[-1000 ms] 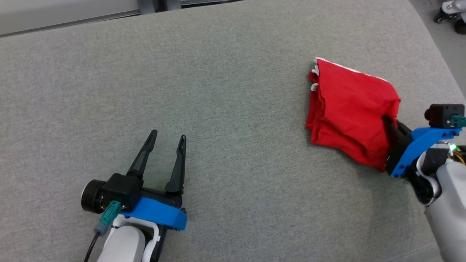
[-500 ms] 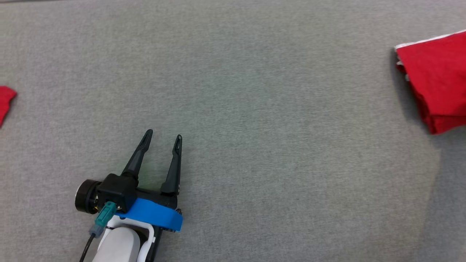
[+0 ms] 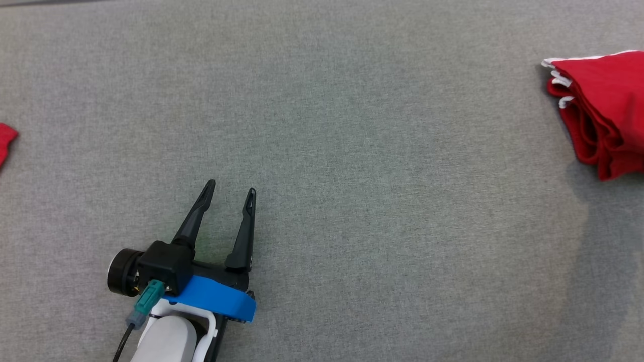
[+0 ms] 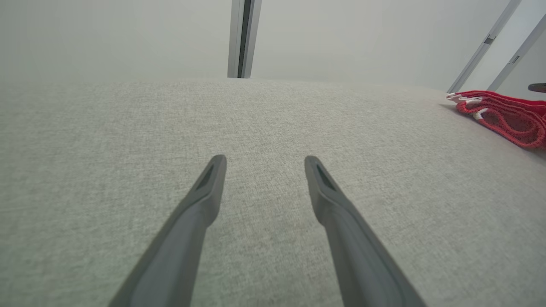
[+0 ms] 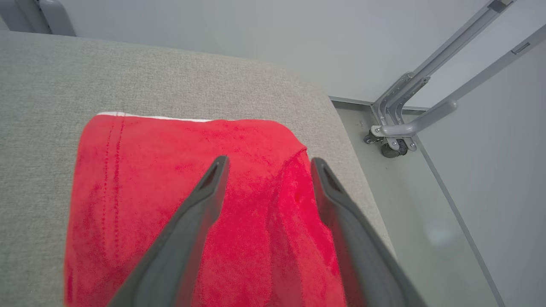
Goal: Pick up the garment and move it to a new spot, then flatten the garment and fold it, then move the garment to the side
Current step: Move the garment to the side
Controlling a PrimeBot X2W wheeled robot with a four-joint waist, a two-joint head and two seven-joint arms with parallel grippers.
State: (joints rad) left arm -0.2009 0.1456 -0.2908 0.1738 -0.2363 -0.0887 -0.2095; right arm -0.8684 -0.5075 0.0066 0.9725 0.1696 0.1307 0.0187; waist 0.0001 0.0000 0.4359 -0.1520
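Note:
The garment (image 3: 604, 100) is red with a white trim, folded into a stack at the far right of the grey fabric surface (image 3: 352, 151). In the left wrist view the garment (image 4: 507, 117) lies far off to the right. My left gripper (image 3: 231, 187) is open at the lower left, nothing between its fingers; its open fingers (image 4: 264, 158) point over bare fabric. In the right wrist view my right gripper (image 5: 269, 160) stands open just above the garment (image 5: 149, 170), its fingers spread over the red cloth without pinching it.
A small piece of red cloth (image 3: 5, 143) pokes in at the left edge. The surface's right edge drops to the floor close beside the garment, where a metal frame with a caster (image 5: 390, 147) stands. A pale wall lies beyond the far edge.
The head camera has turned left, so the garment sits at the right edge. One second ago my right gripper was shut on the garment's edge; now it is open. The left arm has moved a little.

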